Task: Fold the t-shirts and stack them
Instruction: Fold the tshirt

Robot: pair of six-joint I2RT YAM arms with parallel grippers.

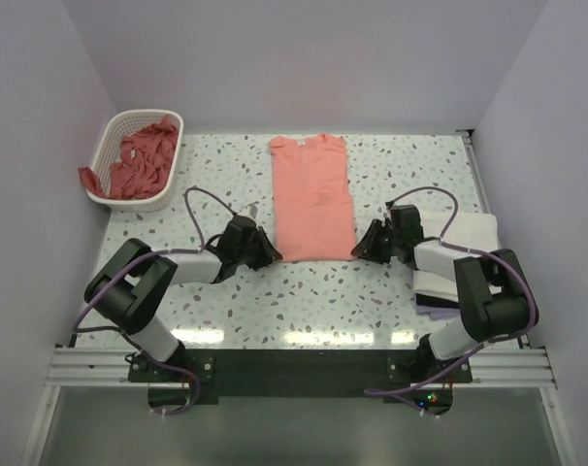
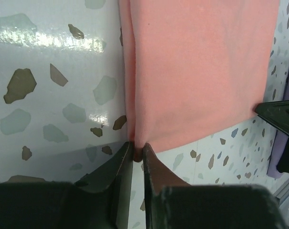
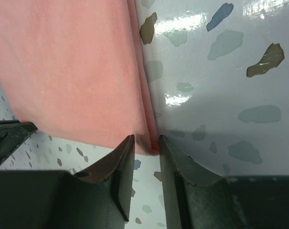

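A salmon-pink t-shirt [image 1: 311,197] lies flat in the middle of the table, folded into a long narrow strip with its neck at the far end. My left gripper [image 1: 270,257] sits low at the strip's near left corner. In the left wrist view its jaws [image 2: 137,149] stand narrow and pinch that corner of the t-shirt [image 2: 197,71]. My right gripper [image 1: 361,250] sits at the near right corner. In the right wrist view the folded edge of the t-shirt [image 3: 73,71] is bunched between my right gripper [image 3: 147,142].
A white lattice basket [image 1: 114,131] at the far left holds several crumpled pink t-shirts [image 1: 144,160]. A stack of folded cloth, white on top [image 1: 464,236], lies beside the right arm. Side walls close in the speckled table [image 1: 304,291].
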